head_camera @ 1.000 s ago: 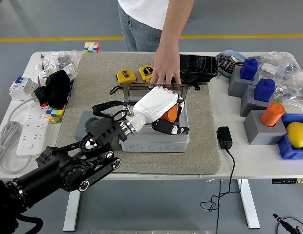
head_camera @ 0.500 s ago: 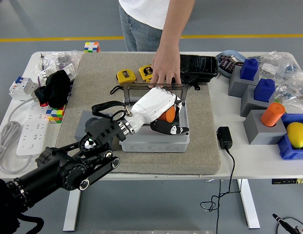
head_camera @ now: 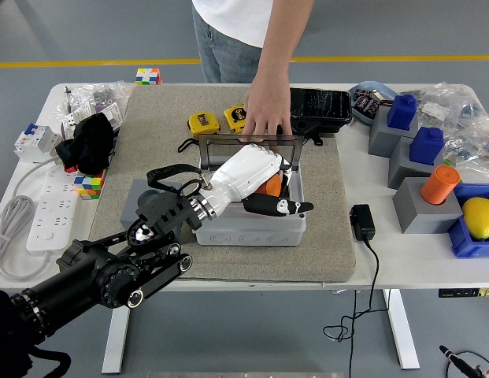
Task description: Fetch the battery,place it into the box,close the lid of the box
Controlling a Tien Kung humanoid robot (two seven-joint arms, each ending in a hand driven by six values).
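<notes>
Head view shows the left hand (head_camera: 256, 183) reaching in over the grey box (head_camera: 248, 222), which sits on a tan mat (head_camera: 228, 252) on the white worktop (head_camera: 401, 260); its white fingers (head_camera: 264, 161) curl down around the orange battery (head_camera: 269, 185), which sits inside the box's open top; the black thumb sticks out straight to the right; the dark lid (head_camera: 246, 146) stands upright at the box's far edge; a person's hand (head_camera: 268, 110) rests fingertips on the lid's top edge; two yellow tape measures (head_camera: 203, 123) lie just beyond.
</notes>
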